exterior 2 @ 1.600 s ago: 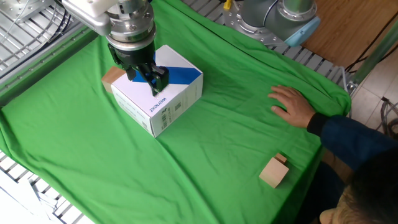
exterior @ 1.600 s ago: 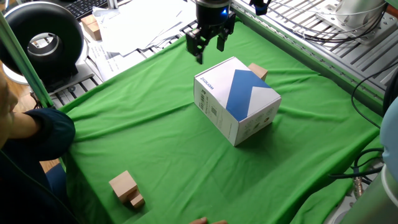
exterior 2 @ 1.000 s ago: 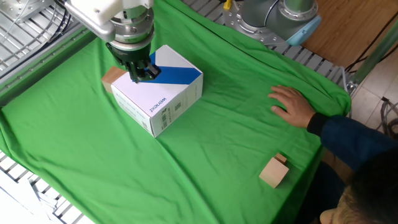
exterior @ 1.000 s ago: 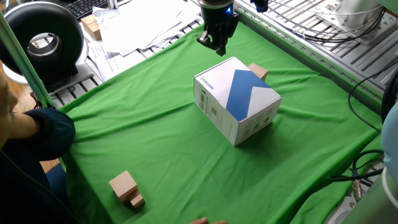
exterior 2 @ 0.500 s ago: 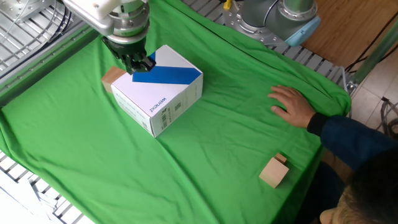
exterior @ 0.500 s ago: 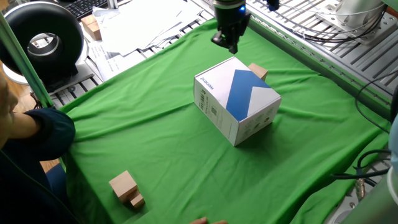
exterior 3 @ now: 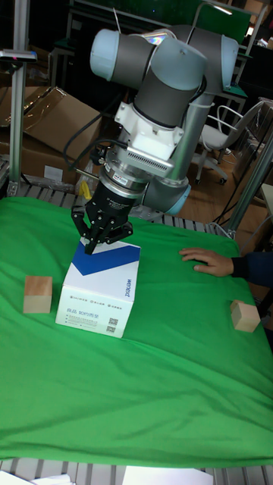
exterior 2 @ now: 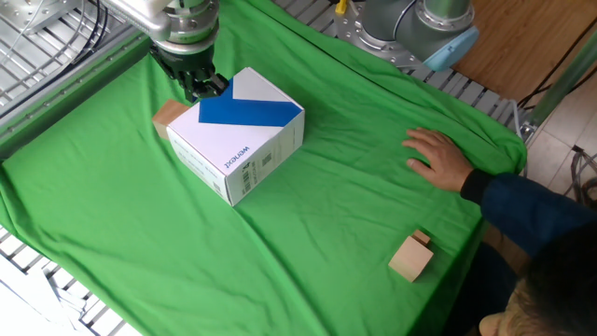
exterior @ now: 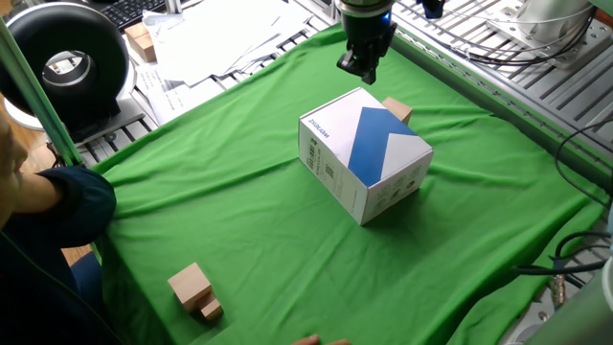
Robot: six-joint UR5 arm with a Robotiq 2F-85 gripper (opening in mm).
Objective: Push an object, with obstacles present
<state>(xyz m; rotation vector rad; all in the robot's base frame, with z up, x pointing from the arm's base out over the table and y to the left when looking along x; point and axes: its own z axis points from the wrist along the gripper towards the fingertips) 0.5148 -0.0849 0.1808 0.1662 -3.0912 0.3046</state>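
Above the far corner of the box: the gripper (exterior: 360, 67) is held in the air, its dark fingers drawn close together with nothing between them; it is judged as clenched and empty.
Gripper to cube: the wooden cube (exterior: 397, 109) lies lower than the tool and just beside it, on the side away from the printed face of the box. A short descent behind the box is judged to be needed before any push.
Cube position: it rests on the green cloth (exterior: 239, 220), next to the back wall of the white box (exterior: 364, 153); whether they touch cannot be told.
Cube material: plain light wood, small, sharp edges, matt surface.
Box material: smooth white cardboard with a broad blue band, small print and a barcode; much larger than the cube.
Cloth: soft, slightly wrinkled, so some drag is expected.
Further out: a tan block pair (exterior: 195, 290) and a person's hand (exterior 2: 438, 157) are seen well apart from the tool.
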